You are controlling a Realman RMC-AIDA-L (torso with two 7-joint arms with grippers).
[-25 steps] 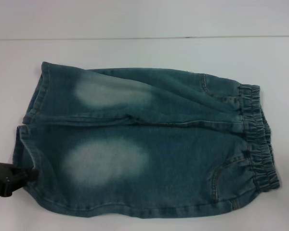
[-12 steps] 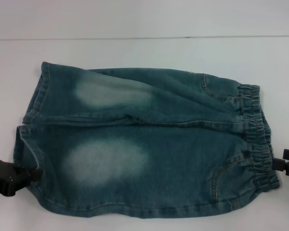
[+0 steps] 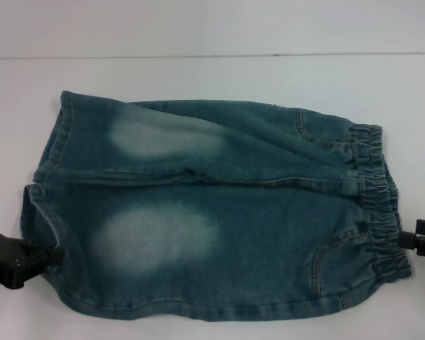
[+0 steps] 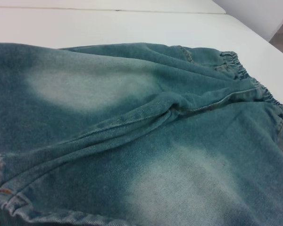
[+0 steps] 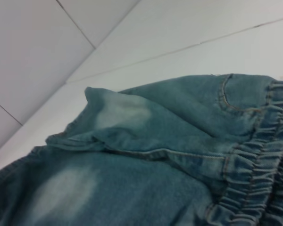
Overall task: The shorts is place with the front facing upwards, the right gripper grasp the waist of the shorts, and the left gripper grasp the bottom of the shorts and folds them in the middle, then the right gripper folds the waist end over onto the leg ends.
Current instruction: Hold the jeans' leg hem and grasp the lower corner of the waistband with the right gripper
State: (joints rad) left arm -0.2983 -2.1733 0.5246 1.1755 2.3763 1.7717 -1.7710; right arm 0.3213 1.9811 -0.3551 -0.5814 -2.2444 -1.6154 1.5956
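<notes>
Denim shorts flat, left tool at hem, right tool at waistband

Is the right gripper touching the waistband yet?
Touching: in the head view the right gripper meets the outer edge of the shorts' waistband, with no gap visible.

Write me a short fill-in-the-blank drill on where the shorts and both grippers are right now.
1. The shorts lie spread flat on a ____ table.
2. The left gripper is at the ____ end of the shorts.
3. The right gripper is beside the gathered ____.
4. Each leg carries one pale faded ____.

Missing words: white; hem; waistband; patch
</notes>
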